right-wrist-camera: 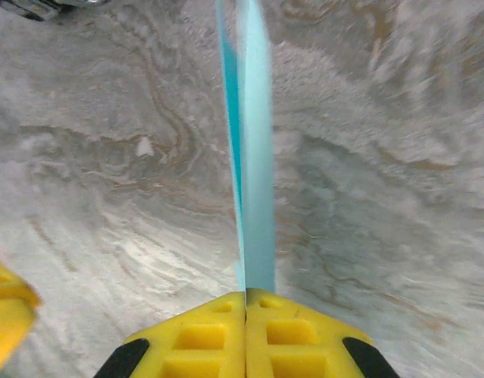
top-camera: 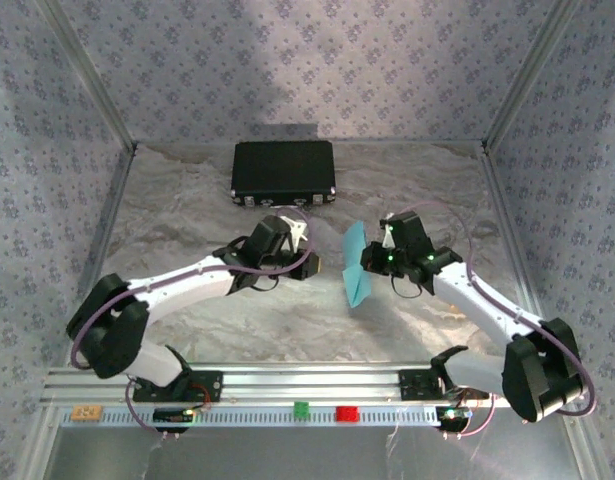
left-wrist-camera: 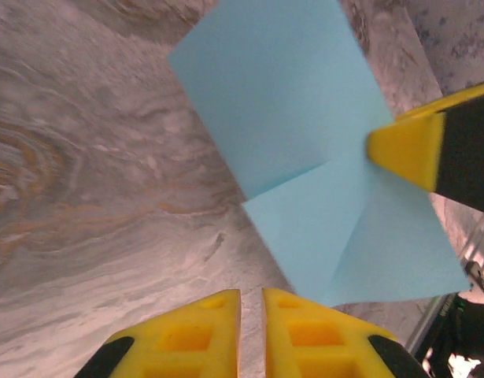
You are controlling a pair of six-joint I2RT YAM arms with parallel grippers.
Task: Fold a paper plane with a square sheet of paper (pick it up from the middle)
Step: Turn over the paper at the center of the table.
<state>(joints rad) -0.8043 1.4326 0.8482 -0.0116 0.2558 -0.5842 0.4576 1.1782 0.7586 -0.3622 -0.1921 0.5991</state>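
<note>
The square sheet of paper (top-camera: pixel 356 262) hangs between the 2 arms over the middle of the worktop (top-camera: pixel 287 325). It is already partly folded: the left wrist view shows 2 overlapping flaps and a crease running toward its lower corner. The right tool (right-wrist-camera: pixel 245 298) is clenched on it, and the paper's edge rises straight out from between the pressed fingers, so the sheet stands on edge. We cannot tell whether its lower tip touches the worktop. The left tool (left-wrist-camera: pixel 252 298) sits just beside the sheet's face, all but clenched, with a thin slit between its fingers and nothing in it.

We judge the sheet to be very light, thin and limp. It should sag away from any single grip and be stiffer only along the creases, where the layers double. It will mark easily. A hard pinch or a drag would leave a stray crease that spoils later folds, and 2 tools pulling against each other could tear an edge. The surface looks smooth, so a weak pinch may let it slide.

We would take hold on the doubled layers close to a crease, near the middle, not on a single-layer corner that would flop. With 1 edge held by the right tool, the left tool would do best to spread first, then close gently across a fold line on the opposite side.
</note>
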